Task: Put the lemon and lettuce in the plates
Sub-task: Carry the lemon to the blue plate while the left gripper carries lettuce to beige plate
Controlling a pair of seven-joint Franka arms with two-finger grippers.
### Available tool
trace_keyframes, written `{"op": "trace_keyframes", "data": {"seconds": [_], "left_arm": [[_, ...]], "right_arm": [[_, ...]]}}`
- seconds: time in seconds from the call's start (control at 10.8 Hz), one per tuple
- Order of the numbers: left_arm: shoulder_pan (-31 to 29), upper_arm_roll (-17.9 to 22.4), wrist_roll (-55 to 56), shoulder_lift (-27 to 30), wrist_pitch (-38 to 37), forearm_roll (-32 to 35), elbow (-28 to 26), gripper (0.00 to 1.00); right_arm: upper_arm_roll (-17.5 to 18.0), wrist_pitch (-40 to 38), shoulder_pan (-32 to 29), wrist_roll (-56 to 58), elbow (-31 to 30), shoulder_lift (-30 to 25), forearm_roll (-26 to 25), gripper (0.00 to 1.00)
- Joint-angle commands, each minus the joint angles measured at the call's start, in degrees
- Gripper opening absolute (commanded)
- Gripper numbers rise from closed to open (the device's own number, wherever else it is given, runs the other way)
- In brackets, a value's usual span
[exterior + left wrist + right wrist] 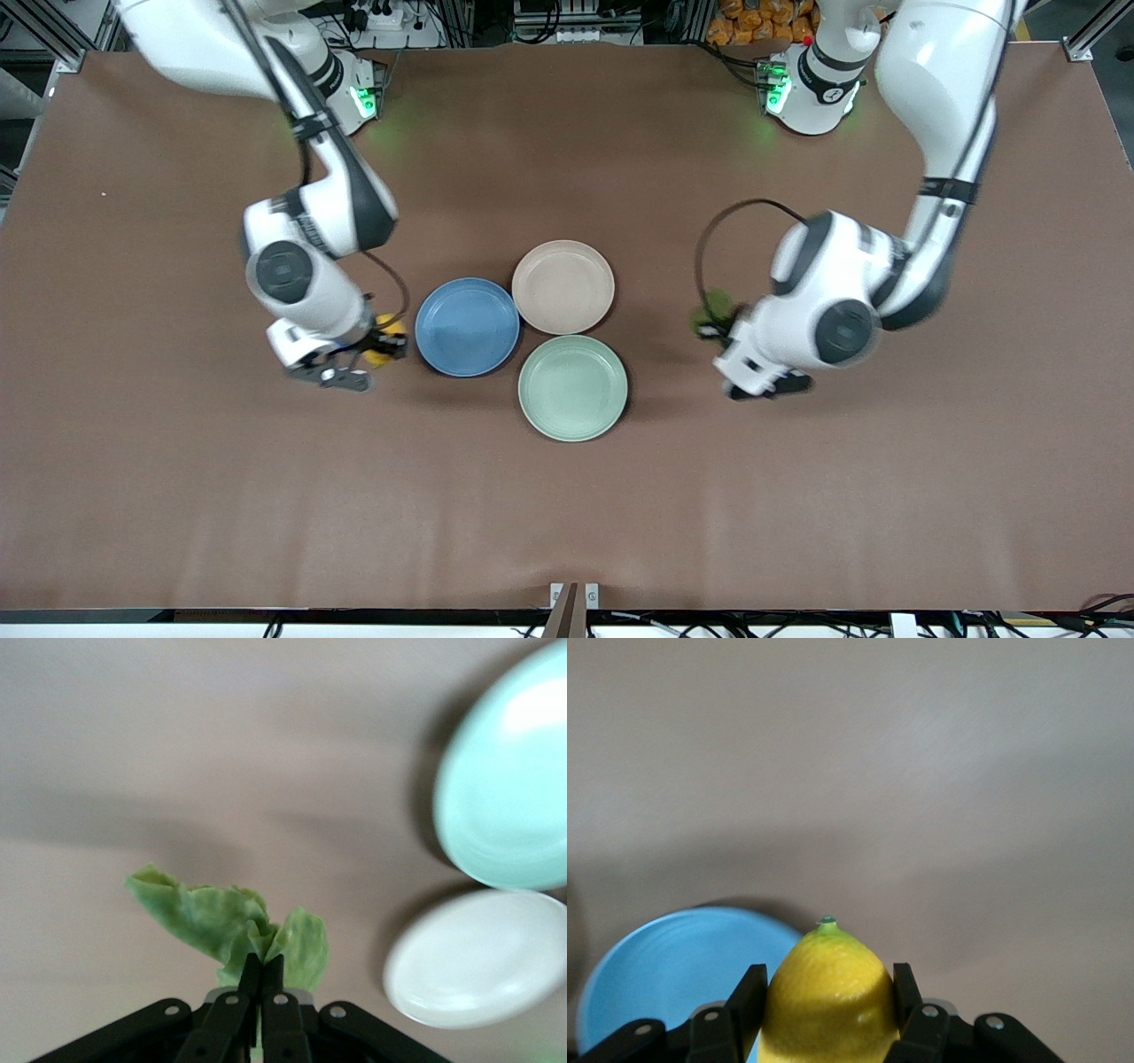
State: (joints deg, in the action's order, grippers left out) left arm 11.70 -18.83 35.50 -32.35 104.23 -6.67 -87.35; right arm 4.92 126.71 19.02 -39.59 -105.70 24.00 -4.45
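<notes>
My right gripper [383, 344] is shut on the yellow lemon [384, 340] and holds it above the table beside the blue plate [467, 326], toward the right arm's end. In the right wrist view the lemon [826, 999] sits between the black fingers [747, 996], with the blue plate [673, 970] past it. My left gripper [713, 321] is shut on the green lettuce [714, 307] above the table, toward the left arm's end from the plates. In the left wrist view the lettuce [232, 927] hangs from the pinched fingertips [251, 975]. The beige-pink plate [563, 286] is empty.
A pale mint green plate [572, 387] lies nearest the front camera, touching the beige-pink plate. It also shows in the left wrist view [509, 784], beside the beige-pink plate [483, 958]. Brown table [567, 514] all round.
</notes>
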Motion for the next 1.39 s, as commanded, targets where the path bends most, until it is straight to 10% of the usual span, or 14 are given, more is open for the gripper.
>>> {"op": "trace_keyframes", "data": {"seconds": [0.0, 0.56, 0.65, 0.83, 1.2, 1.3], "left_arm": [[1.91, -3.84, 7.28, -1.83, 1.31, -0.71, -0.45, 0.00], [10.17, -3.58, 21.59, -5.97, 12.04, -4.76, -0.81, 0.00], [11.84, -3.49, 24.32, -6.84, 13.18, -4.58, -0.72, 0.00], [12.91, -3.49, 25.66, -7.99, 16.17, -4.31, -0.98, 0.00], [15.64, -2.17, 29.62, -9.84, 18.38, -4.23, -0.81, 0.00], [15.64, -2.17, 29.71, -10.10, 18.73, -4.23, -0.81, 0.16]], "right_arm": [[2.02, 0.90, 1.89, -6.27, -0.03, 0.87, 0.67, 0.00], [2.02, 11.54, 6.21, -11.74, -2.31, 7.02, 0.40, 0.00], [2.02, 11.02, 6.21, -11.74, -2.31, 7.11, 0.14, 0.18], [2.02, 10.58, 6.03, -11.66, -2.23, 6.59, -0.21, 1.00], [-1.04, -8.78, 5.60, -7.03, 5.83, 0.54, -0.39, 1.00], [-2.71, -15.28, 5.59, -4.13, 9.17, -0.61, -0.04, 1.00]]}}
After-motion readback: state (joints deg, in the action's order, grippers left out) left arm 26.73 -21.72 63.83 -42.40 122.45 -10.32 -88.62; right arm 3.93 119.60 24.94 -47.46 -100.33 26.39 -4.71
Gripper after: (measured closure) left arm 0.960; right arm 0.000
